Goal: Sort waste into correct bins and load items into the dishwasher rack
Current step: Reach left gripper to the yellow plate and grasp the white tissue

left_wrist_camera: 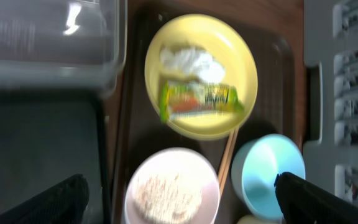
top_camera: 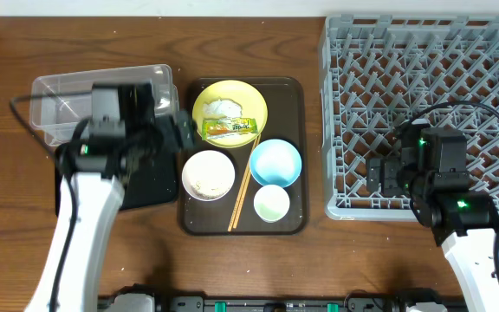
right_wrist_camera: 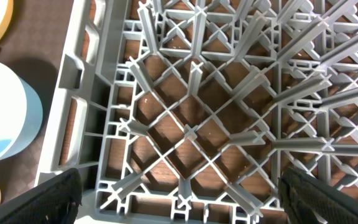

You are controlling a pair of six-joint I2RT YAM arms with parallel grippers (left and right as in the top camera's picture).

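Observation:
On the brown serving tray [top_camera: 294, 87] sits a yellow plate [top_camera: 254, 102] holding a green-and-yellow wrapper [top_camera: 230, 130] and a white crumpled scrap [top_camera: 226, 107]. Below it are a white bowl [top_camera: 208, 173] with rice grains, a light blue bowl [top_camera: 275, 162], a pale cup [top_camera: 272, 203] and wooden chopsticks [top_camera: 243, 195]. My left gripper [top_camera: 180, 130] is open and empty above the tray's left edge; in the left wrist view [left_wrist_camera: 185, 202] its fingers straddle the white bowl [left_wrist_camera: 173, 190], with the wrapper [left_wrist_camera: 201, 101] ahead. My right gripper [top_camera: 379, 178] is open and empty over the grey rack [top_camera: 423, 87], near its front left corner [right_wrist_camera: 197, 112].
A clear tub [top_camera: 59, 91] stands at the far left. The black tray [top_camera: 150, 186] lies in front of it, partly under my left arm. The rack fills the right side. The light blue bowl [right_wrist_camera: 5, 118] shows just left of the rack's wall.

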